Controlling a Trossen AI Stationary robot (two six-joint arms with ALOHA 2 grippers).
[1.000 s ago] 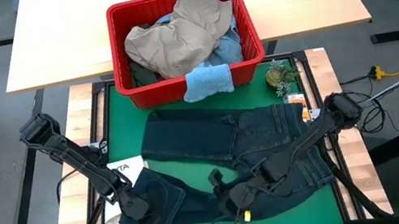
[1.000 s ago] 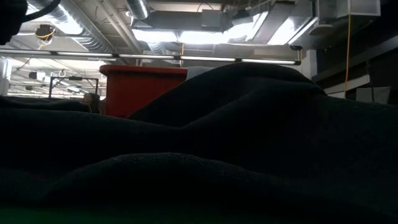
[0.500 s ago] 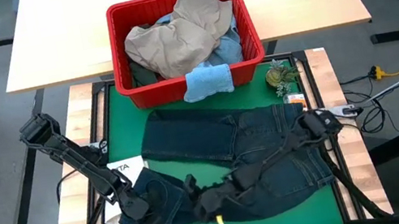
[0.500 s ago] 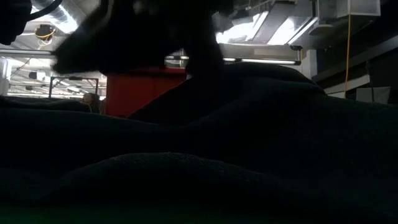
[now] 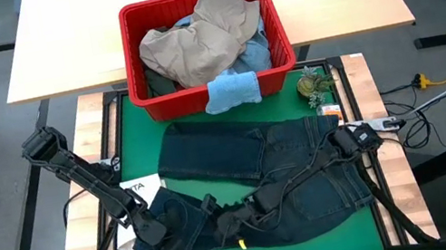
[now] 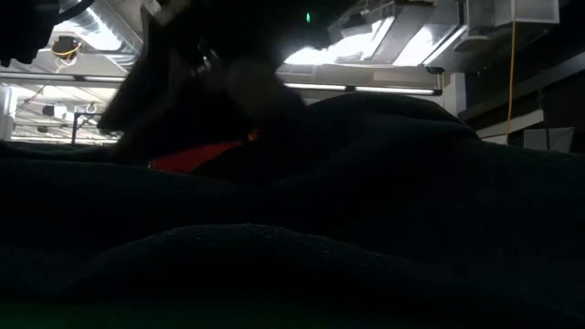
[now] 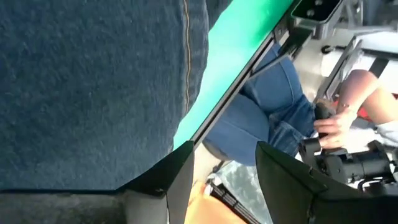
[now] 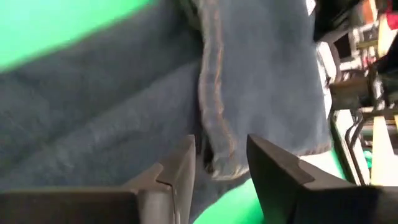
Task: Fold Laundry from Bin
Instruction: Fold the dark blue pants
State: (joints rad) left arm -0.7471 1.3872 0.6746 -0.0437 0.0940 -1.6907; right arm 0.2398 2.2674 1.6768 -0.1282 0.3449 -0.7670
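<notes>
Both grippers work the near edge of the green mat (image 5: 137, 131), low on the dark navy jeans (image 5: 247, 157). My left gripper (image 5: 152, 233) sits at the near left corner, fingers parted; its wrist view shows the denim beside the fingers, not between them, so I judge it pinning or waiting more than gripping. My right gripper (image 5: 223, 227) reaches in from the right across the trouser legs, fingers (image 8: 180, 168) apart with a stitched hem (image 8: 214, 124) running into the gap; I cannot tell that it has the cloth pinched. That reach suggests I am lining up on the hem to draw it over for a fold. A white tote bag (image 5: 131, 205) lies partly under the left arm. The jeans spread flat across the mat's middle, ready for folding. Farther off, the red bin (image 5: 213, 81) straddles the mat's far edge, holding khaki trousers (image 5: 198, 37) piled high, with a small light blue cloth (image 5: 231, 91) draped over its near rim.
</notes>
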